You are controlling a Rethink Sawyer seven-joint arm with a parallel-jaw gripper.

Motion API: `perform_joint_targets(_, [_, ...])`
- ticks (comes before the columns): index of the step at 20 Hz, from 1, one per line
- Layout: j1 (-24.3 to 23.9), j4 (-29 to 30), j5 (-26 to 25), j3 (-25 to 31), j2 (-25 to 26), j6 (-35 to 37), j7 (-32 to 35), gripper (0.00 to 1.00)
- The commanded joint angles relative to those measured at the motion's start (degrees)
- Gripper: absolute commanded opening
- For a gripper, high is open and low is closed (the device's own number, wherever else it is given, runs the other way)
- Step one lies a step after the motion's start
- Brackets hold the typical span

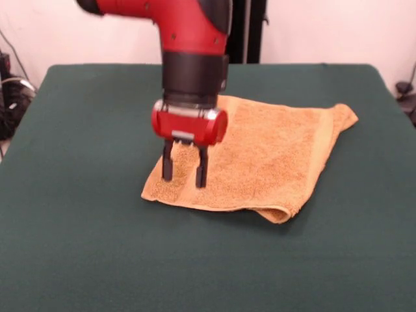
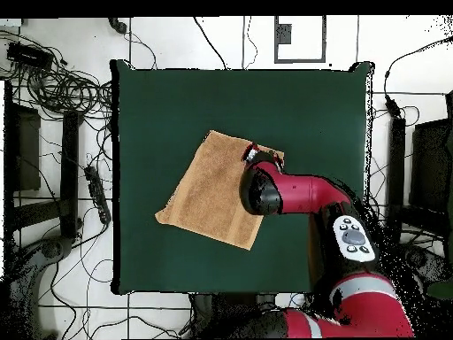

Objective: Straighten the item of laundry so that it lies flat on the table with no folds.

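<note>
1. Near the desk's (image 1: 78, 247) middle lies the towel (image 1: 273, 156), folded over, with a rolled edge on the camera side in the front view.
2. Above one corner hangs the gripper (image 1: 184, 170), fingers apart and empty.
3. Best practice, I judge: pinch only the top layer at that corner, lift low, and draw it outward.

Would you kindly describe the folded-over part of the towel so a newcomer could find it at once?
Start from the dark green table, then the orange-tan towel lying near its middle. In the front view, follow the towel's near edge rightward, away from the open pincer: the fold is the rounded, doubled lip there, unlike the flat single layer elsewhere.
</note>
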Motion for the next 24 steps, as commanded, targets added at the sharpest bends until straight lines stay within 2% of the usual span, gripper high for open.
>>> perform_joint_targets(1, [1.3,12.2,0.2,2.3,-8.9,5.2,3.8,1.00])
perform_joint_targets(8, [0.1,13.5,-0.9,2.9,-6.3,0.9,4.2,1.00])
perform_joint_targets(14, [-0.6,13.2,-1.9,2.5,-4.1,1.7,2.5,1.00])
perform_joint_targets(24, [0.6,12.1,-1.6,0.8,-0.2,-2.7,4.5,1.00])
